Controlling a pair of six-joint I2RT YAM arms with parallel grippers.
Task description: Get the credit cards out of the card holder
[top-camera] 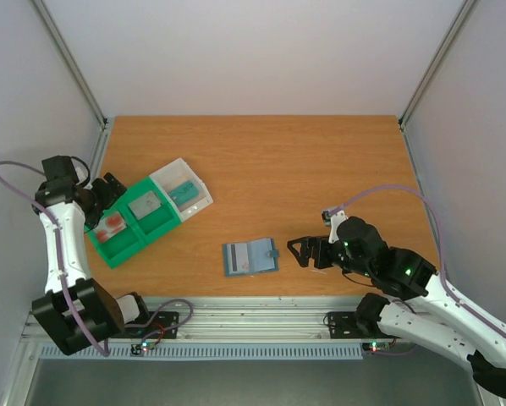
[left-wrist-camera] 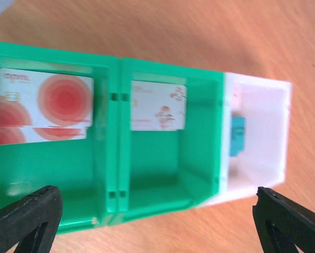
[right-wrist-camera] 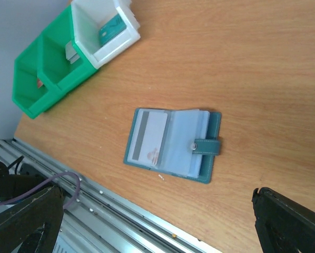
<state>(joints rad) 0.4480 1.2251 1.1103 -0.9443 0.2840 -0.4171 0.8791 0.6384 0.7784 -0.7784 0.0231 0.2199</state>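
**Item 1, card holder** [right-wrist-camera: 170,143]: You have it lying open and flat near the front middle of the tabletop [top-camera: 321,161], tab clasp on its right leaf.

**Item 2, credit cards, removed:** Your red-ringed cards [left-wrist-camera: 41,108], seemingly two overlapped, lie in the end compartment of the green tray [left-wrist-camera: 110,179]. A whitish card with small reddish print [left-wrist-camera: 158,105] lies in the middle compartment.

**Item 3, credit cards, remaining:** One pale card with a grey stripe [right-wrist-camera: 148,138] sits in the left leaf. You cannot tell whether the clear sleeves on the right leaf hide more.

**Item 4, progress:** By this count you are past halfway, with at least one card left to pull.

**Item 5, left pincer** [left-wrist-camera: 156,195]: It hangs over the tray, released, with nothing between its fingers.

**Item 6, right pincer** [top-camera: 295,253]: It is raised, just right of the holder, spread wide and empty.

**Item 7, other stock:** A teal block [left-wrist-camera: 237,134] sits in the clear box at the tray's far end.

**Item 8, surroundings:** The tabletop is orange-brown wood grain. Pale walls enclose three sides, with metal posts at the corners and a metal rail along the near edge.
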